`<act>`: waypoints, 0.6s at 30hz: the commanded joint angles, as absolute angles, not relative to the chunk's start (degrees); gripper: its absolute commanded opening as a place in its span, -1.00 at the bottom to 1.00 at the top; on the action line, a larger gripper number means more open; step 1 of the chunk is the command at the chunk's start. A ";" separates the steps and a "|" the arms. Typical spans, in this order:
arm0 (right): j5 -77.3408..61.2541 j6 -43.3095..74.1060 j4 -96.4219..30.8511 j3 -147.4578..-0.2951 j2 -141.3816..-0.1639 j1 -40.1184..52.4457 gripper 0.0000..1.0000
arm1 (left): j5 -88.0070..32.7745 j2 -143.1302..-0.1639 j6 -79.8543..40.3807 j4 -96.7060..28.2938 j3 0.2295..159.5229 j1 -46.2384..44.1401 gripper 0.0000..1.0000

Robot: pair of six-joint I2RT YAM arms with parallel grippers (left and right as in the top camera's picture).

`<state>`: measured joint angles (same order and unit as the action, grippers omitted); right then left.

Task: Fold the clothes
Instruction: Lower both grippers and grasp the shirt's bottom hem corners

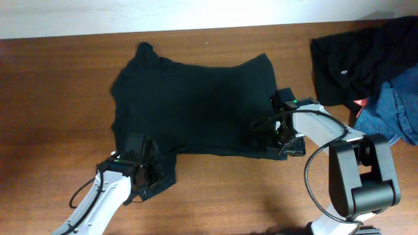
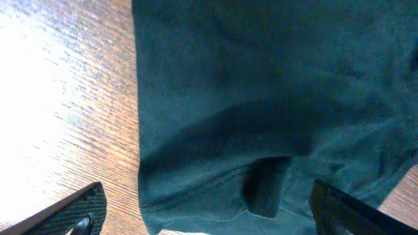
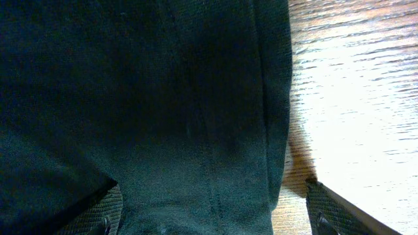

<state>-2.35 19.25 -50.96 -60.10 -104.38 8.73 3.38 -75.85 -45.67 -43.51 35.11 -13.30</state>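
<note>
Wide-open left gripper (image 1: 145, 176) and right gripper (image 1: 282, 139) over the shirt (image 1: 196, 104), at its near corners
Pinch both corners squarely, then lift evenly

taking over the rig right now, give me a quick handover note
Left gripper: fingers open over the near-left corner of the black T-shirt, nothing held.
Right gripper: fingers open, straddling the shirt's near-right edge, nothing held.
The T-shirt lies spread on the table; a pile of other clothes sits at the far right.
Done: shirt laid out, no fold visible.
Left: probably grasp both corners, then make the folds.
</note>
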 commanded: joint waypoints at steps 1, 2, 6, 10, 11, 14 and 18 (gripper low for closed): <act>-2.68 18.92 -50.06 -58.76 -104.92 9.08 0.68 | 2.63 -74.94 -48.38 -43.48 33.30 -12.95 0.99; -2.68 18.92 -50.09 -58.76 -104.92 9.04 0.68 | 2.61 -74.94 -48.95 -43.44 32.93 -12.95 0.99; -2.68 18.92 -50.06 -58.76 -104.92 9.04 0.69 | 2.57 -74.94 -49.93 -42.83 32.29 -12.95 0.95; -2.68 18.92 -50.06 -58.76 -104.92 9.04 0.70 | 2.42 -74.94 -49.89 -42.85 32.27 -12.95 0.67; -2.68 18.92 -50.06 -58.76 -104.92 9.04 0.70 | 2.72 -74.94 -49.89 -42.85 32.25 -12.95 0.66; -2.70 18.92 -49.84 -58.76 -104.92 9.04 0.70 | 3.01 -74.94 -49.89 -42.15 31.97 -12.95 0.66; -2.50 18.92 -49.91 -58.76 -104.92 9.04 0.70 | 3.01 -74.94 -49.89 -41.36 31.83 -12.95 0.40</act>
<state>-2.35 19.27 -50.89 -60.10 -104.38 8.73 3.01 -75.83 -49.54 -41.74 32.49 -13.30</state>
